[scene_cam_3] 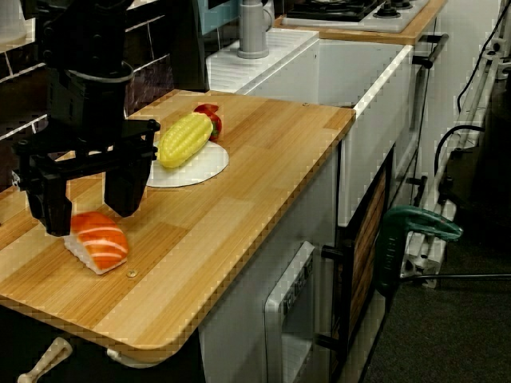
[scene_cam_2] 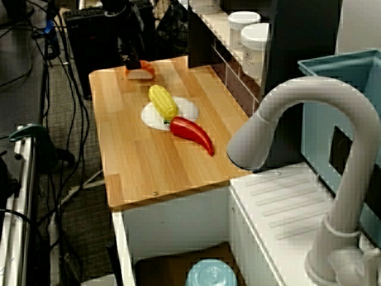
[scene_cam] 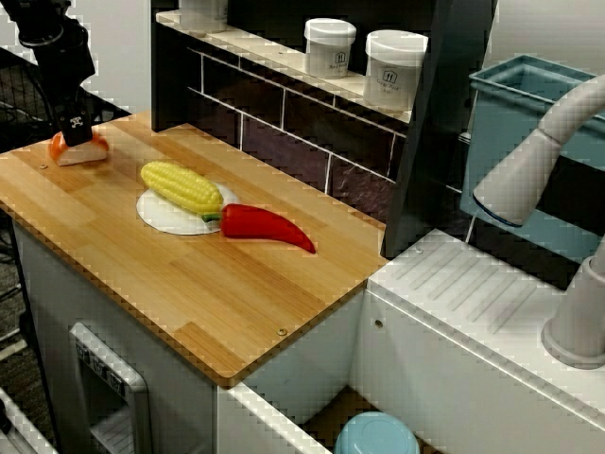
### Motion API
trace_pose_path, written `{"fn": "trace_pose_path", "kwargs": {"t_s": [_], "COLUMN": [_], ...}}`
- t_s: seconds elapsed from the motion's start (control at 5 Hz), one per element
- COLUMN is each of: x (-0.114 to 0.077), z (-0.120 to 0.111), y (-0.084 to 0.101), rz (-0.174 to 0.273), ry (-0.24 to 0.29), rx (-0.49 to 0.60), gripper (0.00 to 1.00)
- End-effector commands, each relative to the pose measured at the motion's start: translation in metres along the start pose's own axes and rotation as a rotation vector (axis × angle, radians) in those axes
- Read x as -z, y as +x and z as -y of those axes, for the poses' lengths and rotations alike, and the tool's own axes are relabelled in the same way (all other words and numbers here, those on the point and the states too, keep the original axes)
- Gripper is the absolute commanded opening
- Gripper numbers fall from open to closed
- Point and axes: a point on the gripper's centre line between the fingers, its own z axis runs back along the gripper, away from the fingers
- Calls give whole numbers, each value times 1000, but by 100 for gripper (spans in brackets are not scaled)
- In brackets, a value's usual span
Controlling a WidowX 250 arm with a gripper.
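Gripper and sushi piece at the far corner of the wooden surface [scene_cam: 236,293].

The gripper [scene_cam_3: 88,199] hangs low over the corner with its two black fingers [scene_cam_3: 128,187] spread wide and nothing between them. The sushi piece [scene_cam_3: 97,238], a white rice block topped with striped orange salmon, lies flat on the surface directly beneath the gripper and slightly toward its front.

In the low view from the end of the surface, one finger stands toward one long side of the piece and the other toward its opposite long side. Whether either finger touches it cannot be told. The piece's long axis runs roughly across the line joining the two fingers, so the gap appears to span its width rather than its length.

The high view shows the gripper [scene_cam: 76,128] straight above the sushi piece [scene_cam: 80,148]. The view past the faucet [scene_cam_2: 286,113] agrees.

Well apart, toward the middle of the surface, a corn cob [scene_cam: 181,186] rests on a white plate [scene_cam: 170,218]. A red pepper [scene_cam: 265,225] lies beside it, its stem end at the plate's edge. Three white jars [scene_cam: 395,68] stand on the shelf behind.
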Motion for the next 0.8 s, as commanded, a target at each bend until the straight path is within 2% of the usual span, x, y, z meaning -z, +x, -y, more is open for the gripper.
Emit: {"fn": "trace_pose_path", "kwargs": {"t_s": [0.0,0.2,0.4,0.6], "x": [-8,-4,2,5], "z": [2,2,1,2], "y": [-9,-8,-4,0], "rz": [3,-4,-15,-16], "ry": [18,14,14,5], "rx": [-17,-24,-30,-26], "gripper": [100,100,70,0]}}
